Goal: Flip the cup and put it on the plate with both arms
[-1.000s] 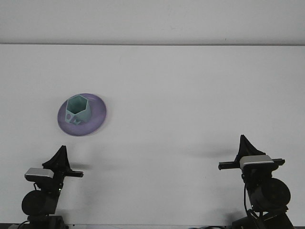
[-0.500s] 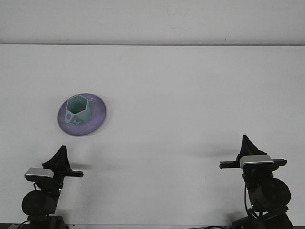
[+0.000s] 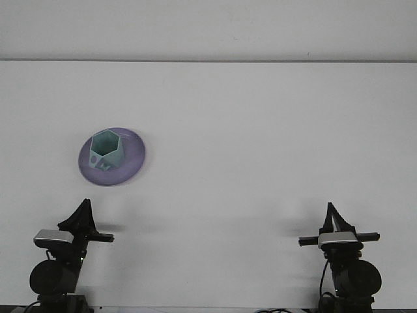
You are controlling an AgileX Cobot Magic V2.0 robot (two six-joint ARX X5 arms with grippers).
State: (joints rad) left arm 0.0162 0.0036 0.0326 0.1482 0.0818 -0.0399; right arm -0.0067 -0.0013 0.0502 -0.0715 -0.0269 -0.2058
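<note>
Apparently final step: cup [image 3: 107, 149] sits mouth-up on the plate [image 3: 133, 160], which lies on the surface [image 3: 260, 130]. Left claw [image 3: 83, 210] near side of plate, close; right claw [image 3: 332, 214] well off from plate. Finger state of both: closed. Next: likely only parking the arms, nothing to grasp

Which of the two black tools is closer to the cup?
The left tool, just below the purple plate holding the green cup; the right tool sits far across the table.
</note>
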